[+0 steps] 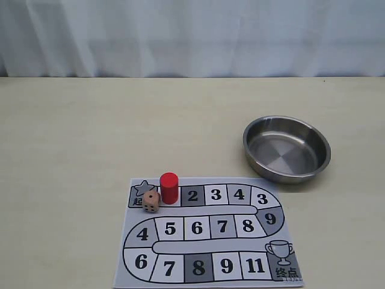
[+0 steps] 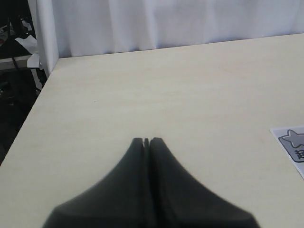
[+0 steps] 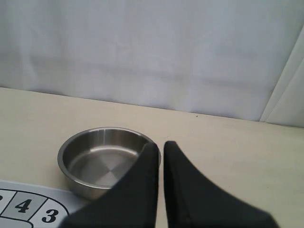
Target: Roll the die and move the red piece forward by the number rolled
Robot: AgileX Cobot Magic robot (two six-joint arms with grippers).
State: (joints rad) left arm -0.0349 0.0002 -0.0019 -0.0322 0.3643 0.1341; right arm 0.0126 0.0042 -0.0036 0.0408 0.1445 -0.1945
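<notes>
The red piece [image 1: 169, 187] stands upright, die [image 1: 151, 201] just beside it, near-left (steel bowl [image 1: 287, 149] far right); left gripper [image 2: 146, 140] and right gripper [image 3: 161, 145] clenched, empty.

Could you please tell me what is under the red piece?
The red piece stands on the game board, on the square between the star square and the 2 square. Whatever is printed on that square is covered.

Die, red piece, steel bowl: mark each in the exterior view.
die [image 1: 151, 201], exterior view, middle of the cube, on a pipped face.
red piece [image 1: 169, 190], exterior view, on the cylinder's side.
steel bowl [image 1: 287, 176], exterior view, on its near outer wall.
</notes>
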